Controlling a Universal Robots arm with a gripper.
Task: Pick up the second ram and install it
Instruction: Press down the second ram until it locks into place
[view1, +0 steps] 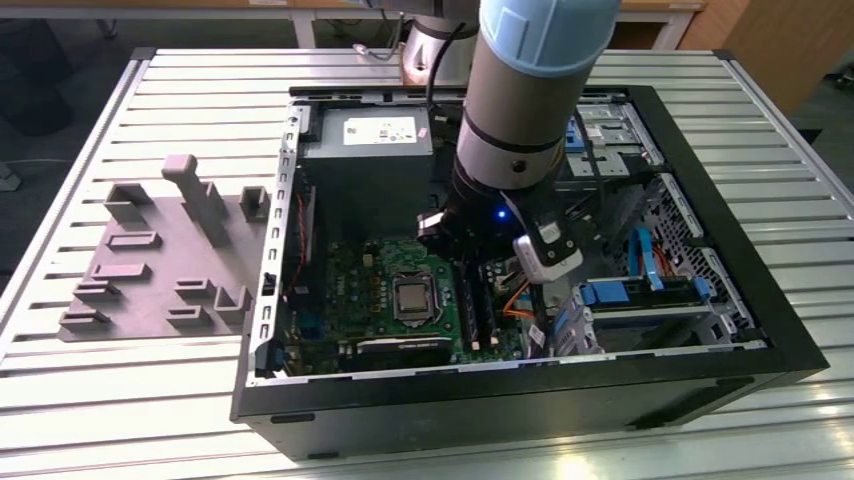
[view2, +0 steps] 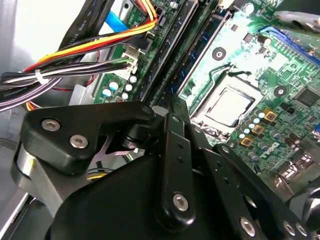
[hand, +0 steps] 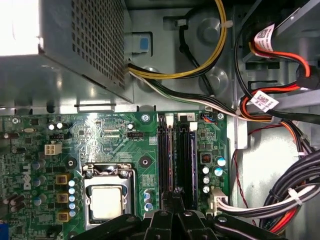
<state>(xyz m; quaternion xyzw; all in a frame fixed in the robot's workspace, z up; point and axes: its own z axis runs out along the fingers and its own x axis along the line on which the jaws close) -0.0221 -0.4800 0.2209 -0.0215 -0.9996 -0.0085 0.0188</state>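
The second ram (hand: 171, 160) is, as far as I can judge, standing edge-on among the black memory slots (hand: 187, 155), running lengthwise straight out from the gripper (hand: 175, 197) poised directly above it, its grip being impossible to tell.

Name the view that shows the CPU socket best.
The first wrist view: the CPU socket faces the camera squarely, only its lower edge partly hidden by the gripper. The second wrist view shows it at a slant, beyond the end effector. The exterior view shows it small, beside the arm.
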